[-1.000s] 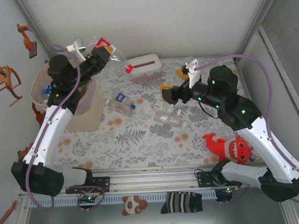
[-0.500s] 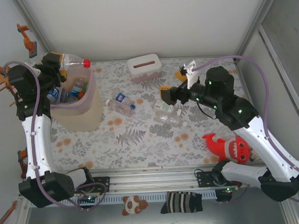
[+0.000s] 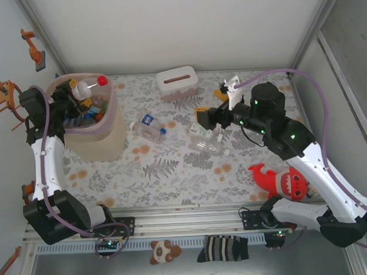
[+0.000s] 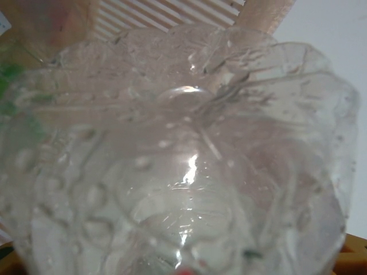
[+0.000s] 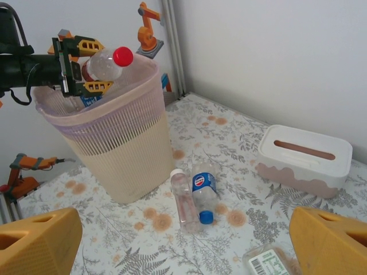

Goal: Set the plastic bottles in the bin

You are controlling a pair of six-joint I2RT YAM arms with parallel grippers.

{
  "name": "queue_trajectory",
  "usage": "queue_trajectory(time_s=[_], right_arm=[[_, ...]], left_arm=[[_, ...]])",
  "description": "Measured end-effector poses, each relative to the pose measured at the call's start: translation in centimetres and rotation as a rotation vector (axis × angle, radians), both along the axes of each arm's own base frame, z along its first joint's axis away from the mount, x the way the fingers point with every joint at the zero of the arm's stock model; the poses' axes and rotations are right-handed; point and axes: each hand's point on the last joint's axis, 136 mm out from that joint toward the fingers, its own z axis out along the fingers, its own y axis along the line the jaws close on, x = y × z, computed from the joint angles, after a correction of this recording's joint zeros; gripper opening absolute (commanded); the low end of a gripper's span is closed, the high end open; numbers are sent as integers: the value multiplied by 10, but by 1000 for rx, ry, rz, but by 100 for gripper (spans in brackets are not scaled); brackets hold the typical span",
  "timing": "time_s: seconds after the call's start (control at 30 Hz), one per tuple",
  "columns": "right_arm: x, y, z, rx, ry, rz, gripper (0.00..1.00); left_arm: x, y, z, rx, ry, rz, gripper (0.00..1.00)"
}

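The bin [image 3: 104,138] stands at the far left with several plastic bottles [image 3: 85,114] inside. Over its rim, a clear bottle with a red cap [image 5: 106,62] lies between the yellow fingers [image 5: 86,44] of my left gripper [image 3: 77,94]; whether they still press it I cannot tell. Its clear base [image 4: 183,172] is right up against the left wrist camera. Two bottles, one white-capped [image 5: 184,200] and one blue-capped [image 5: 203,186], lie on the mat beside the bin. My right gripper [image 3: 202,116] hangs open above another labelled bottle [image 5: 269,260].
A white tissue box [image 3: 177,83] sits at the back centre. A red plush shark [image 3: 281,181] lies at the right front. The cell's walls close in on the left, back and right, the first two near the bin.
My left arm swung the red-capped bottle leftward and lowered it from above the bin down to the rim. The right arm has barely moved.
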Motion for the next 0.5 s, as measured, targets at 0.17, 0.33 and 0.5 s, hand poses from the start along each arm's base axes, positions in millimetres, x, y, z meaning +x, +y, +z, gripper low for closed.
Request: queue_trajectory(time_s=[0.17, 0.33, 0.5], right_arm=[[2, 1, -3, -5, 5, -2, 92], [4, 1, -4, -10, 6, -11, 92], [6, 0, -4, -12, 5, -22, 92]], left_arm=[[5, 0, -8, -42, 29, 0, 72], [13, 1, -17, -66, 59, -4, 79], [14, 0, -12, -71, 54, -12, 86]])
